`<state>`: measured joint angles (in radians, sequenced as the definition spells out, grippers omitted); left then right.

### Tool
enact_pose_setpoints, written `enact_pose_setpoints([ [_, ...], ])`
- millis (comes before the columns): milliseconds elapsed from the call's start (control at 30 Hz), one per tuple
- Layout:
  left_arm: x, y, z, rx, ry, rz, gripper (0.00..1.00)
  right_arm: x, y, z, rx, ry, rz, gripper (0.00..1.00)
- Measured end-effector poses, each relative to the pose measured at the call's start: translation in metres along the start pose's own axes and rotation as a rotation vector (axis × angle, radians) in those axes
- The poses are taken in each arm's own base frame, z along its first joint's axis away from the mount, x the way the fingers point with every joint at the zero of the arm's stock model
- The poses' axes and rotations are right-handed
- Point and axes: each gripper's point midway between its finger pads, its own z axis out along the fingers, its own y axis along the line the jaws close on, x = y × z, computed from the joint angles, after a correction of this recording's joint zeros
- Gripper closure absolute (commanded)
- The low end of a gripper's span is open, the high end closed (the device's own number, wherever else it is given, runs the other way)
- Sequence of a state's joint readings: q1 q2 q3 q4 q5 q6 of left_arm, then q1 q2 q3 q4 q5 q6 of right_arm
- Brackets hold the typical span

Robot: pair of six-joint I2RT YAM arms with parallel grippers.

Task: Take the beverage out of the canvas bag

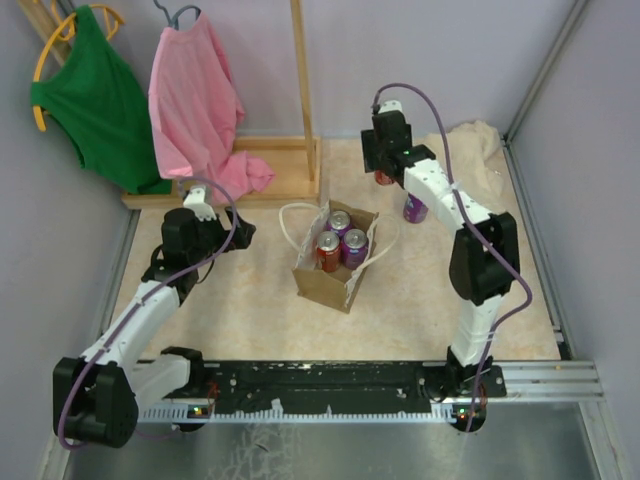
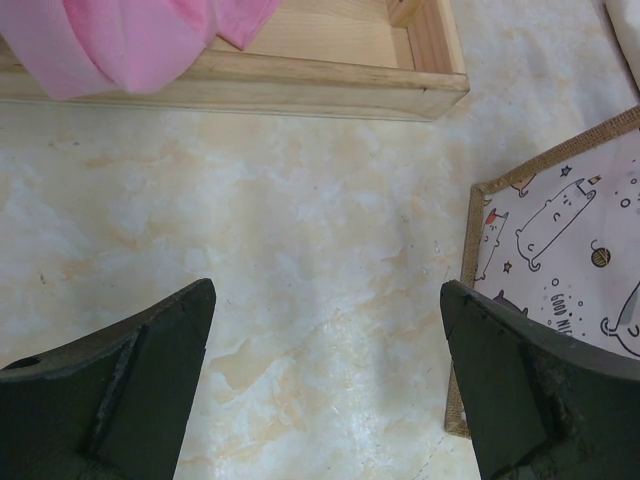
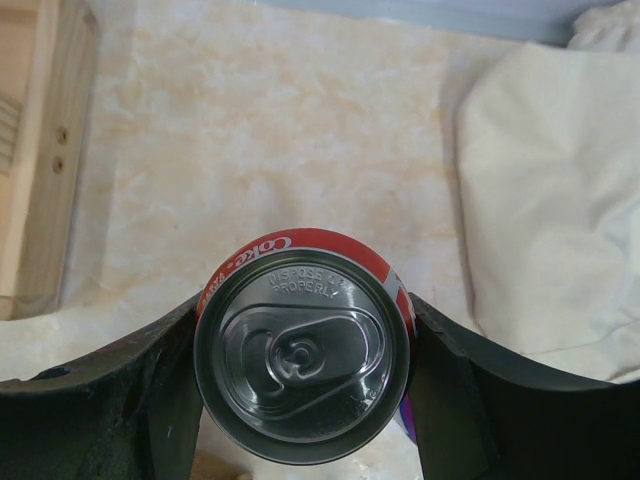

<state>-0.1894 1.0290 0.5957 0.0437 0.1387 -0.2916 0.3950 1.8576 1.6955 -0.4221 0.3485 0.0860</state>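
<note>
Status: right gripper (image 3: pixel 305 325) clamped on red can (image 3: pixel 300 390), at 1 o'clock from canvas bag (image 1: pixel 325 285). Only top view shows three cans (image 1: pixel 328 245) inside it. Left gripper (image 2: pixel 327 300) spread apart over bare table (image 2: pixel 300 200), bag at 3 o'clock.

Lilac walls (image 1: pixel 450 60); marbled beige tabletop (image 1: pixel 250 300). Wooden rack base (image 2: pixel 300 92) beyond left tool (image 2: pixel 327 300), cream cloth (image 3: pixel 540 190) beside right tool (image 3: pixel 305 310).

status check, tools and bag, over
Left tool open, beside canvas bag. Right tool shut on red can, outside bag. Three cans in bag. Purple can stands close beside it.
</note>
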Motion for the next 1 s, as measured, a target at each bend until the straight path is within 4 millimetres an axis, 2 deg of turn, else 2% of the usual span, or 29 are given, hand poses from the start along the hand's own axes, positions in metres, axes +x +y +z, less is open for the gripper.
enact_pose_setpoints([
  [100, -0.001, 0.0, 0.0, 0.0, -0.003, 0.0, 0.0, 0.023, 0.009, 0.018, -0.021, 0.055, -0.019, 1.0],
  [333, -0.001, 0.0, 0.0, 0.0, -0.003, 0.0, 0.0, 0.058, 0.017, 0.033, -0.058, 0.088, -0.029, 1.0],
  [567, -0.001, 0.0, 0.0, 0.0, -0.003, 0.001, 0.0, 0.119, 0.018, 0.043, -0.072, 0.171, -0.05, 1.0],
  [800, -0.001, 0.001, -0.001, -0.009, -0.004, 0.001, 0.0, 0.12, 0.017, 0.045, -0.071, 0.113, -0.012, 1.0],
  [833, -0.001, 0.002, -0.001, -0.01, -0.005, 0.001, 0.0, 0.121, 0.017, 0.044, -0.071, 0.109, -0.004, 0.95],
  [900, -0.001, 0.002, -0.001, -0.013, -0.004, 0.0, 0.0, 0.123, 0.016, 0.042, -0.072, 0.104, 0.013, 0.73],
  [933, 0.0, 0.002, -0.001, -0.014, -0.002, 0.0, 0.0, 0.124, 0.016, 0.041, -0.072, 0.104, 0.019, 0.6],
  [967, 0.0, 0.003, -0.001, -0.015, -0.002, 0.0, 0.0, 0.125, 0.017, 0.041, -0.072, 0.102, 0.026, 0.41],
  [1000, 0.0, 0.003, -0.001, -0.015, -0.002, 0.0, 0.0, 0.125, 0.017, 0.04, -0.073, 0.098, 0.035, 0.28],
])
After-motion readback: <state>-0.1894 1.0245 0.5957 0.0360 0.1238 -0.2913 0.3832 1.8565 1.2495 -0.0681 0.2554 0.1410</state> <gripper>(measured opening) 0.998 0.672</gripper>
